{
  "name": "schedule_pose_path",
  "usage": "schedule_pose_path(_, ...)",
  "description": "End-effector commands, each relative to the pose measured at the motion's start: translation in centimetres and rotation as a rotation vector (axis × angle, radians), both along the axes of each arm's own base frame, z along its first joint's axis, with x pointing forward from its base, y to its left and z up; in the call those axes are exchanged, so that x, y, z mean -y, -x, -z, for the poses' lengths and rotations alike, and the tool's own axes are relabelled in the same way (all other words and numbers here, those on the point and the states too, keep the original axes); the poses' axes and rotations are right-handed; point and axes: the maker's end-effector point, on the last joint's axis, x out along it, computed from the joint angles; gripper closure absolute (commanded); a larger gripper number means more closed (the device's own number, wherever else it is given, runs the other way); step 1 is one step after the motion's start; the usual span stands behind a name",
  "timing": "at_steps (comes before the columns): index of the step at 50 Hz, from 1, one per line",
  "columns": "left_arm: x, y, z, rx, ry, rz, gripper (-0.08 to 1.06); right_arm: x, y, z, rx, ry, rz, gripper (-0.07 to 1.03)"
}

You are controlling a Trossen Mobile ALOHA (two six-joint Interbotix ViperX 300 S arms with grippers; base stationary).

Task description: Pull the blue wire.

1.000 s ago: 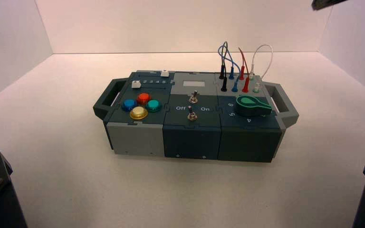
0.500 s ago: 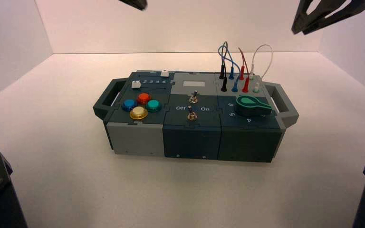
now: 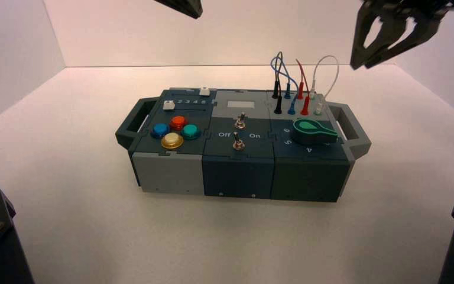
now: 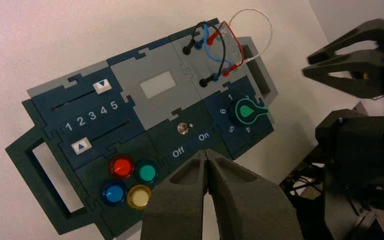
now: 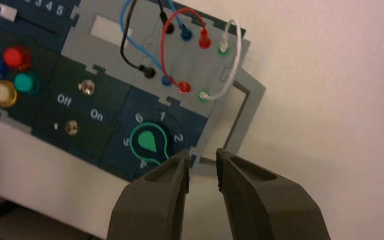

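Because the blue wire [image 3: 295, 81] sits toward the surface's far edge, I hold my right gripper [image 5: 203, 154] to the right of it, fingers spread, ready to descend.

Nearest the right jaws, to their left, the white wire [image 3: 337, 71] arches over its sockets; the red wire [image 3: 302, 71] and black wire [image 3: 281, 59] loop farther left of them. The green knob [image 3: 312, 131] lies nearer the camera than those jaws. Toward the camera from the left jaws are two white sliders [image 4: 102, 86], then red [image 4: 121, 166], green [image 4: 147, 172], blue [image 4: 113, 193] and yellow [image 4: 139, 197] buttons. Two toggle switches [image 3: 240, 123] lie between both pairs of jaws, also nearer the camera.
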Motion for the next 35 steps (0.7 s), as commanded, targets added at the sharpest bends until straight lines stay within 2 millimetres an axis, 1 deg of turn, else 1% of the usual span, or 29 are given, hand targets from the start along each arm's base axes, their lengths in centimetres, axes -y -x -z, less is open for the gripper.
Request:
schedule_pose_path(1,0.5,-0.4,-1.2,0.021,0.026,0.0,1.01,-1.0,-1.0,-0.2,0.032,-0.029,0.013,0.65)
schedule_pose_path(14,0.8,-0.9,-0.5,0.018,0.029,-0.02,1.01,-3.3,-1.4,1.0,0.028,-0.096,0.02,0.65)
schedule_pose_path(22,0.8,-1.3,-0.2,0.03,0.031,-0.033,1.01,-4.1,-1.6,1.9,0.013,-0.121,0.034,0.65)
schedule_pose_path(35,0.9,-1.5,-0.1,0.03,0.03,-0.035,1.01,-4.6,-2.4,4.0,-0.026,-0.102,0.042,0.65)
